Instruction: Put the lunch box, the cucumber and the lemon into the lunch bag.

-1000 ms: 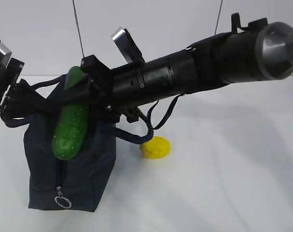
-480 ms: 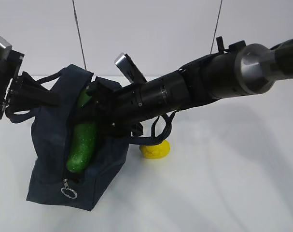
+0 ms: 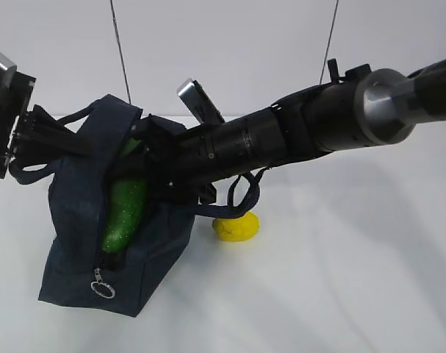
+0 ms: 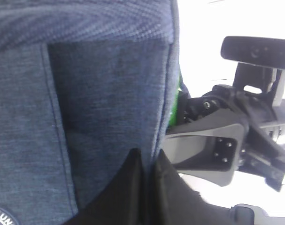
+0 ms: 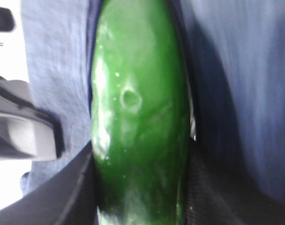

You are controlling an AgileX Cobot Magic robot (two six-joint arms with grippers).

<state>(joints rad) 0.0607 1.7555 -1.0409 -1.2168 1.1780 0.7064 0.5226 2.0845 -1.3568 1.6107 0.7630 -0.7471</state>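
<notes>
the lunch bag stands at the left of the white table, tilted, its top leaning toward the right. its zipper opening gapes down the front face, with the metal ring pull hanging near the bottom corner. the left gripper reaches in from the left edge and is clenched on the bag's upper fabric; in the left wrist view its two dark fingers press together over the edge of the navy cloth, beside a stitched panel and a round printed patch at the lower corner.

the cucumber sits upright and slightly slanted in the bag's opening, its lower end down inside the slit and its upper end hidden behind the right arm. the right gripper comes across from the right and is buried in the mouth of the bag at the cucumber's top. in the right wrist view the cucumber fills the middle, glossy dark green, with black finger surfaces touching both its sides at the bottom, so the right gripper is grasping the cucumber, with navy fabric on either side.

one loop handle hangs under the right arm. the lemon lies on the table just beside the bag's right side, below that handle, apart from both grippers.
</notes>
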